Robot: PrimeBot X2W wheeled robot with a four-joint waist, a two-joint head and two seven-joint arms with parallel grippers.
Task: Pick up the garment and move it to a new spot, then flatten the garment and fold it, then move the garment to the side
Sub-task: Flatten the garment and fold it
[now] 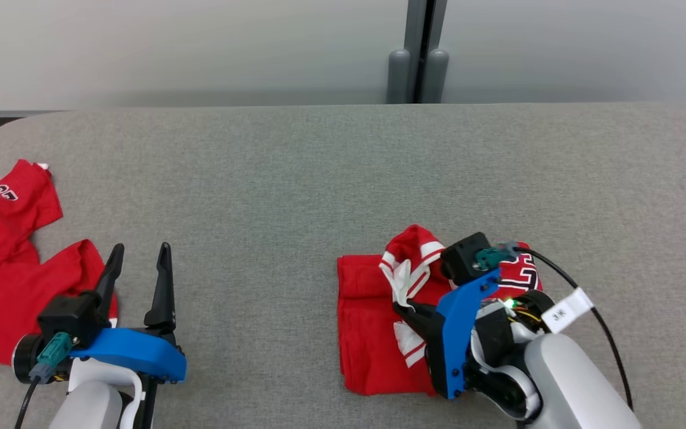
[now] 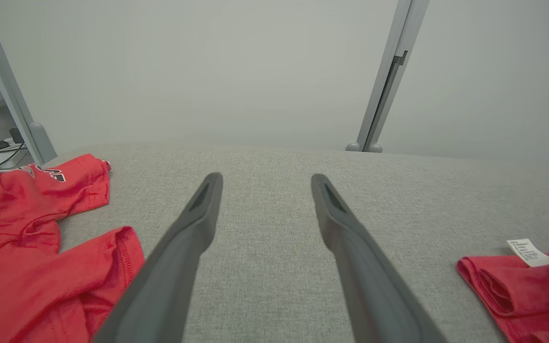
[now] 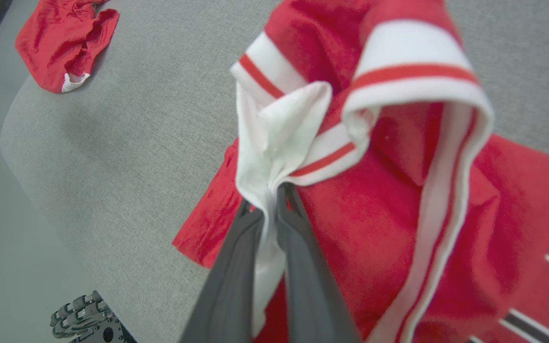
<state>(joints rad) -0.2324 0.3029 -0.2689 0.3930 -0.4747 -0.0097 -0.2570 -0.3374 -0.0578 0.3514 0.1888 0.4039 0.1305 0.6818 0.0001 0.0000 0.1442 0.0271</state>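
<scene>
Our right gripper (image 3: 267, 206) pinches the white trim of the red garment (image 1: 370, 339).
The garment lies partly folded on the grey table (image 1: 271, 173), right of centre, its striped trim lifted where the jaws close tight on it. Our left gripper (image 1: 140, 253) hovers wide open and empty above the table, just beside a second red shirt (image 1: 3, 268) that we see crumpled at the table's left edge.
</scene>
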